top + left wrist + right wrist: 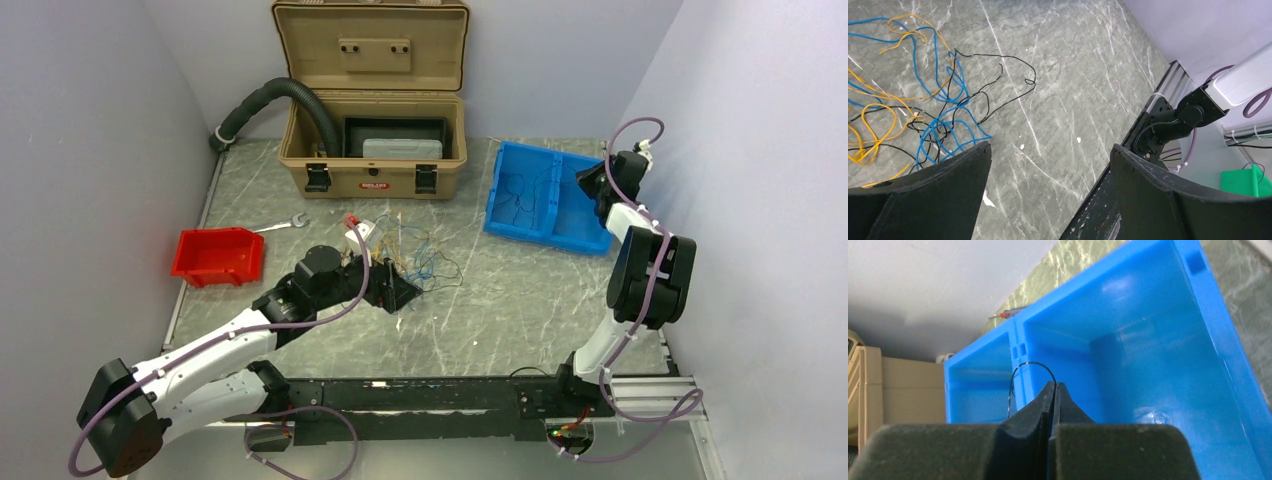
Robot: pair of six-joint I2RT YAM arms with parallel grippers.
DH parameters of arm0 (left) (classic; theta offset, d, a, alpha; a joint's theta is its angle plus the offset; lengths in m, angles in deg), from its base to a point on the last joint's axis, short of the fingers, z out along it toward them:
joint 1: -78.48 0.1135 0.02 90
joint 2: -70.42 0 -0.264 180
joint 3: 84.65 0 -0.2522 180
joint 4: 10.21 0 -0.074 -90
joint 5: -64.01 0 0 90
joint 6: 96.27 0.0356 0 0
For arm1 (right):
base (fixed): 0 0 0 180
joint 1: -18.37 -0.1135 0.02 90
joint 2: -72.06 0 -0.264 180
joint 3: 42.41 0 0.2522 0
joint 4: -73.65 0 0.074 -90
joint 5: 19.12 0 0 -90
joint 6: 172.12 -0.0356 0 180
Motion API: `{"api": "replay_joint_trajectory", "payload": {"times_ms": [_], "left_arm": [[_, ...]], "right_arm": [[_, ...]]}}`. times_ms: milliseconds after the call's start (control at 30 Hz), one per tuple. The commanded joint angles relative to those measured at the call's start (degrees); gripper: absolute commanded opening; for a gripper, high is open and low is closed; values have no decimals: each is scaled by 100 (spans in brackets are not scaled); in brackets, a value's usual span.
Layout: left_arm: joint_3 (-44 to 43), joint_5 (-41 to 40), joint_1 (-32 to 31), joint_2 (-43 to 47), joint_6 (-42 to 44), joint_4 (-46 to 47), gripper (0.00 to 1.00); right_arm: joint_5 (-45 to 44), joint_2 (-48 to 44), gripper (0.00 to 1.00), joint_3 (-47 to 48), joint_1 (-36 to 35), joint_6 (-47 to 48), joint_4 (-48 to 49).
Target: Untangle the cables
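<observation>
Well left of the blue divided plastic bin [493,200], the tangle of thin blue, yellow and black cables [420,255] lies on the grey marbled table [520,310]. My left hand [1050,150] hangs there too, fingers apart and empty. Over the bin, my right hand [1054,387] is pinched together on one thin black wire [1033,363]. I judge I'm dropping off a freed strand. Next I should let go and lift above the bin's rim. The pale side wall [760,150] right of the bin leaves little room.
</observation>
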Motion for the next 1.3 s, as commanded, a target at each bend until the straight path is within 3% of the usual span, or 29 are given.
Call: {"api": "replay_joint_trajectory", "payload": {"times_ms": [0,267,467,567,767,967,1100,1267], "left_arm": [[-64,-58,-14,12,10,165,90],[-106,13,-11,-65,7,203,90],[-134,60,-12,-68,14,159,90],[-128,25,-13,-3,33,95,90],[-253,-108,-12,-87,73,-306,91],[-557,-522,-14,-482,35,-1123,94],[-825,-858,7,-759,-70,-1597,97],[-638,-638,292,-672,-317,-1322,99]], "right_arm": [[0,-64,0,500,-122,332,113],[-588,-212,0,794,-838,1019,-338],[-1238,258,0,1335,-1540,1510,-894],[-1641,800,0,1977,-1866,1576,-1729],[-2232,1746,0,2867,-2050,1501,-2722],[-2193,1602,0,2745,-2086,1495,-2699],[-2114,1156,21,2693,-2096,1591,-2758],[-1804,268,49,2253,-2094,1638,-2802]]}}
